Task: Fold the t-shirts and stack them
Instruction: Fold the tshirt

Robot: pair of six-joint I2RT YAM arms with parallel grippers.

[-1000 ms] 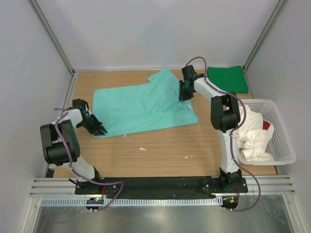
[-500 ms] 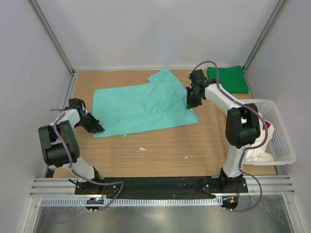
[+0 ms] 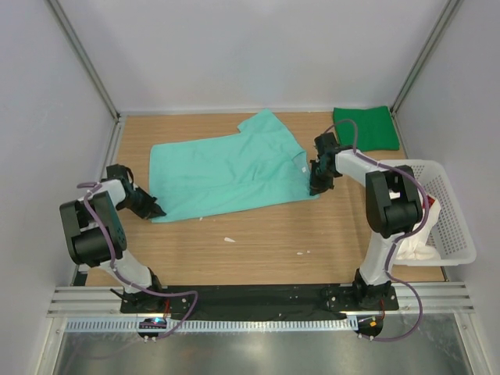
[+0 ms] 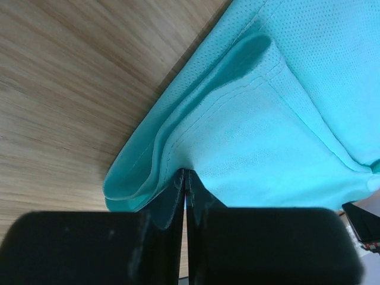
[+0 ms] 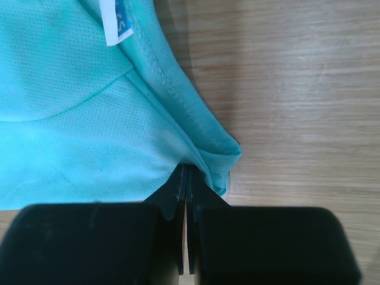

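**CLAMPED ON BOTH ENDS OF THE MINT-TEAL T-SHIRT [image 3: 230, 168]**

Compared with one second earlier: moved the right gripper [image 3: 316, 187] off the shirt's far right side and down to its near right corner. Shifted the left gripper [image 3: 156, 211] slightly outward at the near left corner. Brought both pairs of jaws from parted to pinched together.

At the left gripper: clenched on a doubled fold of the hem. Cloth spread ahead and to the right of the fingertips, with bare table [image 3: 266, 234] ahead and to their left.

At the right gripper: clenched on the rolled, stitched edge at the corner. Cloth spread ahead and to the left of the fingertips, bare wood to their right.

Laid flat with the long axis running side to side, from one pair of fingertips to the other, the left end slightly nearer the bases. Marked at the right end by a white collar tag [image 5: 116, 24], ahead and left of the right fingertips. Extended by one sleeve toward the far wall.

Placed well beyond and right of the right fingertips: a folded dark green t-shirt [image 3: 365, 127].
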